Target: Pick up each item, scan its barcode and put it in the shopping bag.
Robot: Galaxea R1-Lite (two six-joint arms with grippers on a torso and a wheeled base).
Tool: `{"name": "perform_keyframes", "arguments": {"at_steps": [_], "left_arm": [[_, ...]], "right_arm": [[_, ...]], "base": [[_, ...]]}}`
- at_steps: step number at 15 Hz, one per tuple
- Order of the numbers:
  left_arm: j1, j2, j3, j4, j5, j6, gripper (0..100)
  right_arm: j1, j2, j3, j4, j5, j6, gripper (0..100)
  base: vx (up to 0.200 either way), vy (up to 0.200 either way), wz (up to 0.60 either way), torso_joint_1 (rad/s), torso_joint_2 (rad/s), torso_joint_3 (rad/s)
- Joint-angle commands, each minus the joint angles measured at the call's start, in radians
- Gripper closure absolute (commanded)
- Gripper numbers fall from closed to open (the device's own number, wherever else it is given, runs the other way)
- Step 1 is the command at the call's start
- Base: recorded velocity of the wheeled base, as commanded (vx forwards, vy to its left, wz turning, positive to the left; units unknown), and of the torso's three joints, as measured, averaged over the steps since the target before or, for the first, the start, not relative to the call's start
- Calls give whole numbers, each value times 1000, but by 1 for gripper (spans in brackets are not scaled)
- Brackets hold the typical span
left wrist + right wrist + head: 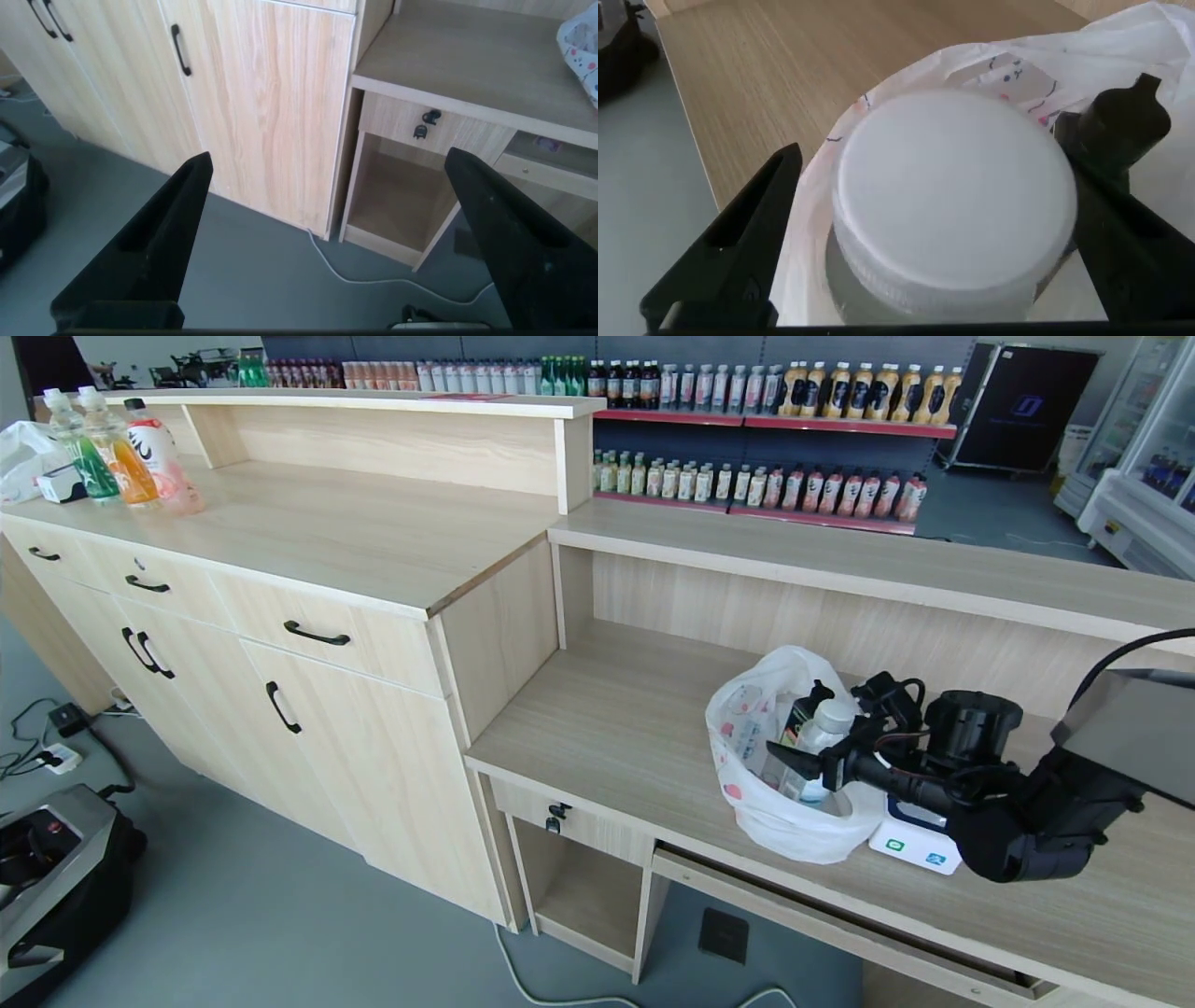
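Note:
A white plastic shopping bag [747, 733] stands open on the lower desk [616, 728]. Inside it a clear bottle with a white cap [826, 721] stands upright beside a dark bottle [801, 714]. My right gripper [796, 719] is at the bag's mouth, open, one finger on each side of the white-capped bottle [952, 196]. The bag's rim [906, 79] and the dark bottle [1120, 112] surround it. My left gripper [327, 159] hangs open and holds nothing, high over the grey floor in front of the cabinet doors [271, 103].
Three drink bottles [121, 448] and a white bag [23, 457] sit at the far left of the upper counter [355, 532]. A small white box [915, 840] lies on the desk right of the shopping bag. Cables and a power strip [47, 756] lie on the floor.

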Motion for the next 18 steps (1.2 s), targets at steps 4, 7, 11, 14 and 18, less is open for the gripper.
{"name": "perform_keyframes", "arguments": {"at_steps": [4,7,11,14,18], "left_arm": [[1,0,0,0,0,0,0],[1,0,0,0,0,0,0],[1,0,0,0,0,0,0],[1,0,0,0,0,0,0],[1,0,0,0,0,0,0]], "right_arm": [[-30,-414,115,190,-9,-86,0],[-93,-540,165,290,-9,-257,0],[-142,-609,155,297,-106,-267,0],[-144,-653,118,320,-268,-171,0],[-169,-771,127,483,-408,-60,0]], "base": [[0,0,0,0,0,0],[0,0,0,0,0,0],[0,0,-300,-1,1,2],[0,0,-600,7,6,-1],[0,0,-600,1,2,4]]}}
